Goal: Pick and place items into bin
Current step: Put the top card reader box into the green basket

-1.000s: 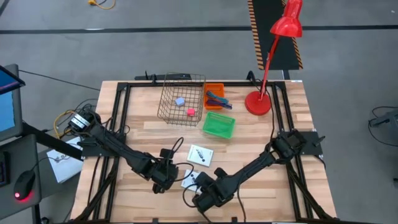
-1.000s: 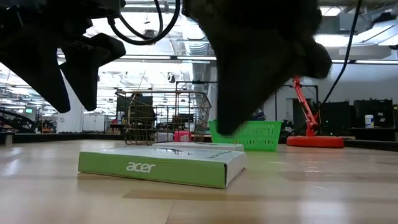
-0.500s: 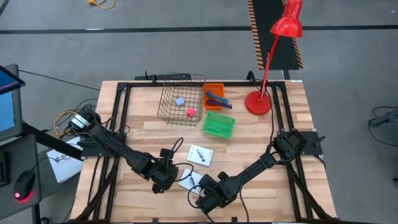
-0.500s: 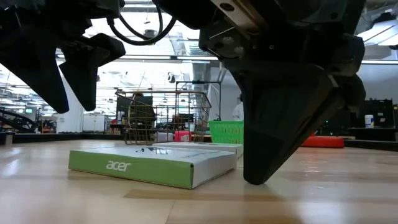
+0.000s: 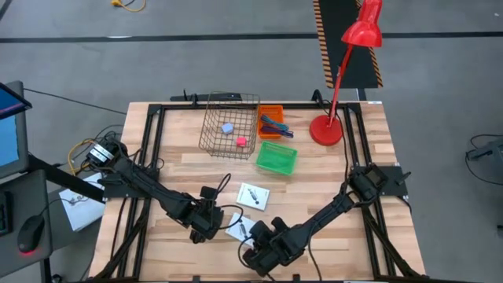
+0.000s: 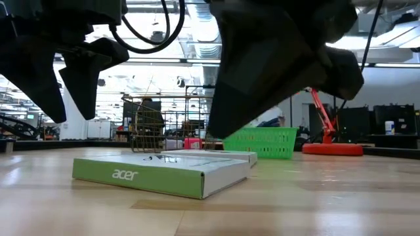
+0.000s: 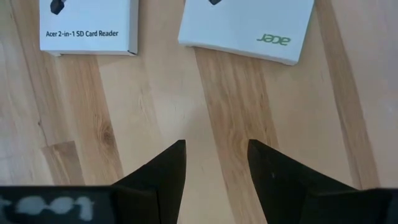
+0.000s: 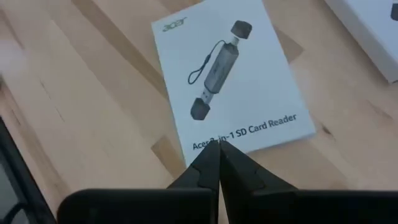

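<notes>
Two flat white packets printed with a card reader lie flat on the wood: one (image 5: 253, 196) mid-table, one (image 5: 238, 229) nearer the front edge, with its green side (image 6: 161, 174) facing the low camera. My right gripper (image 8: 216, 147) is shut. It hangs just above the near packet's (image 8: 230, 81) printed edge, raised off the table (image 6: 262, 78). My left gripper (image 7: 216, 149) is open over bare wood, left of that packet (image 5: 206, 224). A lilac cube (image 5: 227, 128) and a pink cube (image 5: 240, 141) sit in the wire basket. The pen-like sticks (image 5: 273, 124) lie in the orange tray.
At the far side stand a wire basket (image 5: 229, 118), an orange tray (image 5: 271, 112) and a green basket (image 5: 277, 158). A red desk lamp (image 5: 326, 130) stands at the far right. Black frame rails run along the table's left and right sides. Bare wood lies around the packets.
My right gripper came down to the table beside the near packet, then rose clear again, and it has moved slightly toward the table's left. The near packet slid a little toward the table's left and stays flat.
</notes>
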`<state>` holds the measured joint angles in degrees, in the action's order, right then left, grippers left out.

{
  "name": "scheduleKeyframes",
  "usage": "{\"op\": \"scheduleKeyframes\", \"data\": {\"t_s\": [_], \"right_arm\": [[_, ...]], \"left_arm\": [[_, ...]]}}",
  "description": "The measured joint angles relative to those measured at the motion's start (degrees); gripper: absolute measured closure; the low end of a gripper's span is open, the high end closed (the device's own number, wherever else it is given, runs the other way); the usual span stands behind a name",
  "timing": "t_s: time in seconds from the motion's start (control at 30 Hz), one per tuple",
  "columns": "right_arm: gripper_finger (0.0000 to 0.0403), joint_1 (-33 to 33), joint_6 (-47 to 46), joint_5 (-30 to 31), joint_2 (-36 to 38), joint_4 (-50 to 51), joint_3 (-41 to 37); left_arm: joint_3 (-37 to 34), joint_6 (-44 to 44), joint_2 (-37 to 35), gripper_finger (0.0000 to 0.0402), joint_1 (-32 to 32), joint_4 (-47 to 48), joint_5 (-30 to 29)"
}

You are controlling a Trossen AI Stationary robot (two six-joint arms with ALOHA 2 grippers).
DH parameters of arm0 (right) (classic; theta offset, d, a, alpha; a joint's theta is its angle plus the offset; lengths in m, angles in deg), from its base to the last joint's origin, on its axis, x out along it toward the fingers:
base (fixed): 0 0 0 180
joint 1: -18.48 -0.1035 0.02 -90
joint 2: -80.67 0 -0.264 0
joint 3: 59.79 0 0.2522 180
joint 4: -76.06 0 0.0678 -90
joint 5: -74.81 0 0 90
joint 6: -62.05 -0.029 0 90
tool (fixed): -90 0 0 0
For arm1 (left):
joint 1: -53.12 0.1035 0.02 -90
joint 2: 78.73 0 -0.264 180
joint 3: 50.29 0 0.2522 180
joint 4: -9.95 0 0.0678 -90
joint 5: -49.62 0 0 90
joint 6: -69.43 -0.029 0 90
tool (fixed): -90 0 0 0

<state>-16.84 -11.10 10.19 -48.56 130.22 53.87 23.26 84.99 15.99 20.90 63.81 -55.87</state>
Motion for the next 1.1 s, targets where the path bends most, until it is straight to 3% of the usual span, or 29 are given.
{"op": "scheduleKeyframes", "data": {"t_s": [0.5, 1.1], "right_arm": [[0.0403, 1.8, 0.8, -6.0, 0.0, -0.8, -3.8], [0.0403, 0.4, -1.9, -7.1, -0.1, -0.8, -5.4]], "left_arm": [[0.0, -0.4, 0.0, 0.0239, 0.0, -0.1, -0.2], [0.0, -0.2, 0.0, 0.0239, 0.1, -2.6, -0.1]]}}
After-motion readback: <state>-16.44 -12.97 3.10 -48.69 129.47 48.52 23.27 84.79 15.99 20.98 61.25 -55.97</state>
